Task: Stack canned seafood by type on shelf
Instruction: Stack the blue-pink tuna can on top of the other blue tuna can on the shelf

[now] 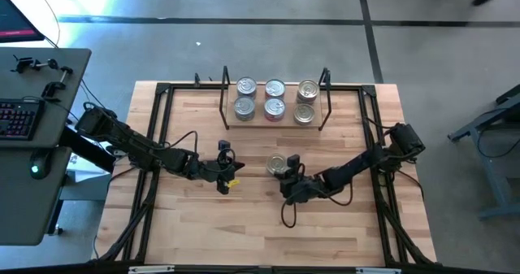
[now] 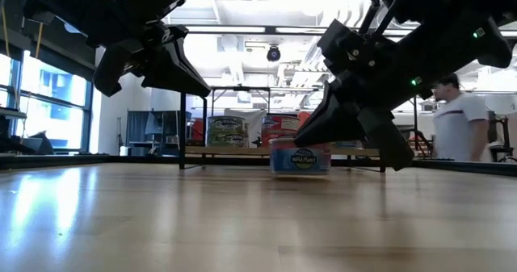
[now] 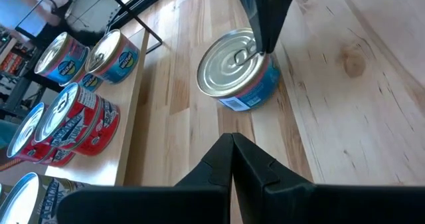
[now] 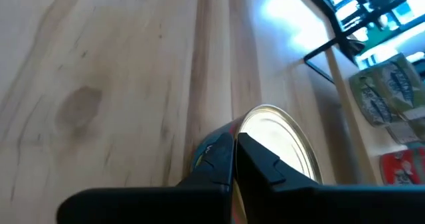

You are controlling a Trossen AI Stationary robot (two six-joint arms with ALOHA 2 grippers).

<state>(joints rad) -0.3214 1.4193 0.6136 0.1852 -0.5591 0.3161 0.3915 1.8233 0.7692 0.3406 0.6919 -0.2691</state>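
One can [image 1: 278,164] upright, lid upward

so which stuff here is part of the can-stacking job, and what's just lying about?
Part of the job:
- loose can, on the table by the shut right gripper
- cans on the shelf
- shelf

Lying about:
- keyboard on the side desk
- person behind the table

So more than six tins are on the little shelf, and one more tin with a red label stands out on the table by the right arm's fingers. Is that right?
Nearly. The lone tin on the table has a blue label, not red, as the left wrist view shows. The rest holds: more than six tins sit on the shelf, and the right gripper has its fingers shut beside the lone one.
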